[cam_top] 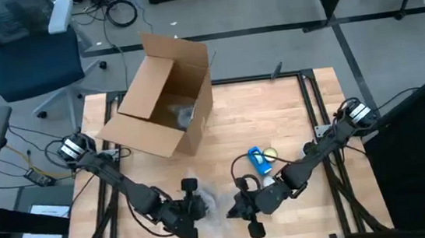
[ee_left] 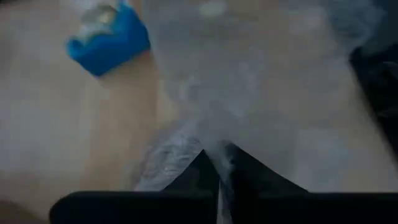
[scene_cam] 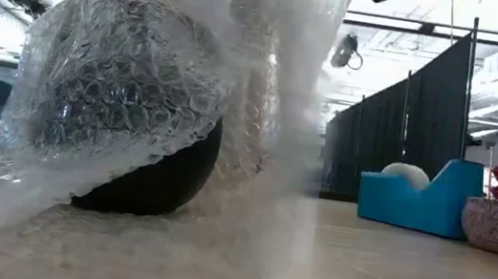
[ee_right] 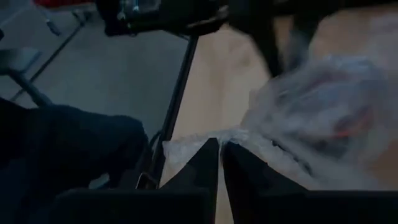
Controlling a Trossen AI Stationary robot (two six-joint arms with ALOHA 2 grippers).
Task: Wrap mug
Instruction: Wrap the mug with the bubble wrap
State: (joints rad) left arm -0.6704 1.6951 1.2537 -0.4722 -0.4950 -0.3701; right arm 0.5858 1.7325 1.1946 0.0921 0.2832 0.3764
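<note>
At six o'clock on the table, the dark round mug point(scene_cam: 152, 180) is half-swathed in clear, limp, slippery bubble wrap point(scene_cam: 120, 94). Its edges are pinched by the left gripper point(ee_left: 219, 163) and right gripper point(ee_right: 220, 152); loose margins seem the best holds.

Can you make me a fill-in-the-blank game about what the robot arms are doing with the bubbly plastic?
1. The mug is partly covered in bubble ____.
2. The left gripper and the right gripper are each shut on the ____ wrap.
3. The cardboard box on the table has its flaps ____.
4. The tape dispenser is colored ____.

Missing words: wrap; bubble; open; blue
</note>
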